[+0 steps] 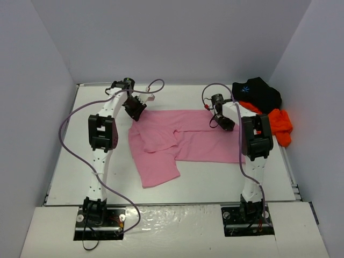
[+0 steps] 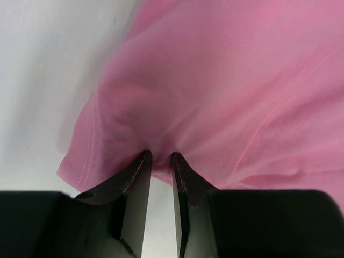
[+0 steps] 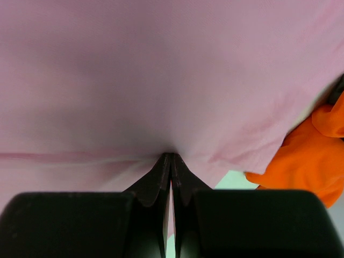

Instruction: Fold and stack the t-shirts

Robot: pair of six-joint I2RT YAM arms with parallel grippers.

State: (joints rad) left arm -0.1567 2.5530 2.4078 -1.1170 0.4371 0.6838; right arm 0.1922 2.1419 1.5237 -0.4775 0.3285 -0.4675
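Note:
The pink t-shirt (image 1: 185,141) lies spread across the middle of the table, its lower left part folded over. My left gripper (image 1: 134,110) is at its far left corner. In the left wrist view the left gripper (image 2: 161,156) has its jaws a narrow gap apart, with the pink t-shirt (image 2: 226,86) hem bunched between the tips. My right gripper (image 1: 226,122) is at the shirt's far right edge. There the right gripper (image 3: 172,156) is shut on the pink t-shirt (image 3: 161,70). The black t-shirt (image 1: 259,92) and the orange t-shirt (image 1: 280,127) lie crumpled at the back right.
The white table (image 1: 215,180) is boxed in by grey walls on the left, back and right. The orange t-shirt (image 3: 306,161) lies close beside the right gripper. Purple cables loop over both arms.

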